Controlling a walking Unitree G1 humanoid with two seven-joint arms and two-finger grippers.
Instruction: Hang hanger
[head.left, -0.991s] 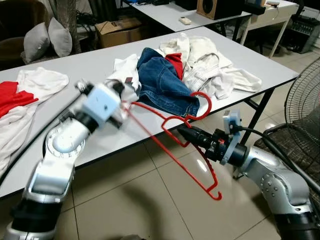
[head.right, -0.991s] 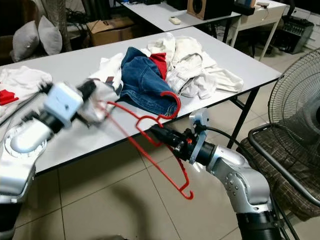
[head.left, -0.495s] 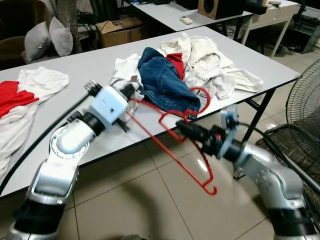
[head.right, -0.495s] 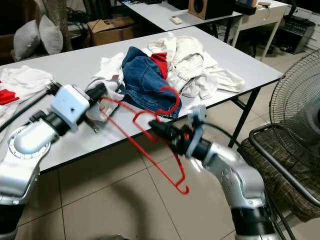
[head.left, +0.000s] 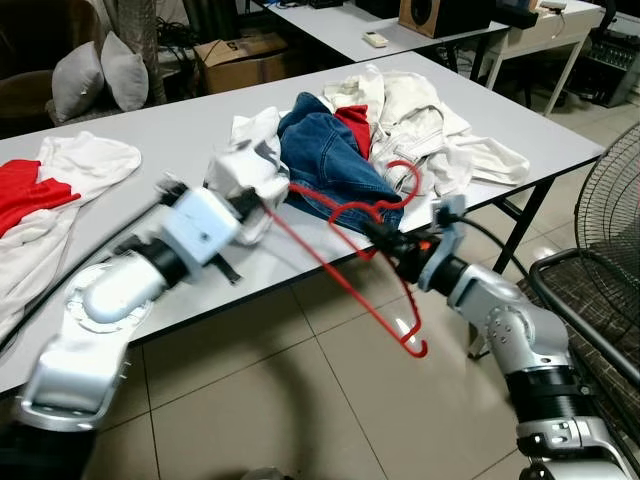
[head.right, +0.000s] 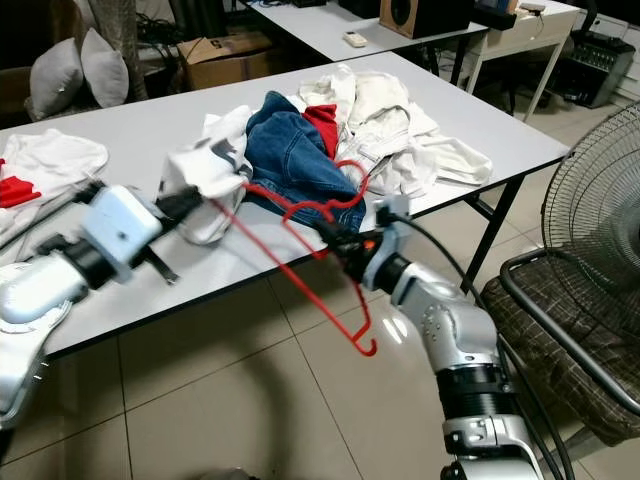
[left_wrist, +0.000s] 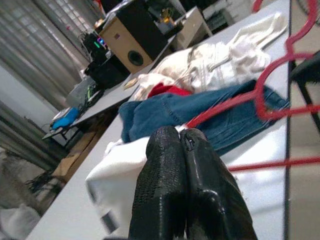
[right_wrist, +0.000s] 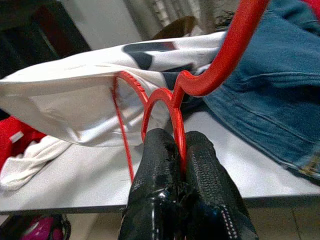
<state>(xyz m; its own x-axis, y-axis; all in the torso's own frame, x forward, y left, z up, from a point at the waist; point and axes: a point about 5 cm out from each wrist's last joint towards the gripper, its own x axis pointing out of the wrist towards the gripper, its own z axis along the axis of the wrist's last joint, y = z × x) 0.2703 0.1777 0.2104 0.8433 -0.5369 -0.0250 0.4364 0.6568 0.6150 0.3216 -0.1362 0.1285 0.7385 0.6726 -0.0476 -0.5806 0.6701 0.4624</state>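
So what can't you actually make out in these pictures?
- Left gripper: blurred in the eye views; what its shut fingers pinch is hidden behind them in the left wrist view.
- White printed garment: its black print shows, but how it is laid out is unclear.
- Red plastic hanger: its left end sits inside the garment.

Both head views look forward and down from above at the same grey table (head.left: 180, 130) and tiled floor (head.left: 300, 400). Each wrist view looks closely along its own black fingers, low over that tabletop.
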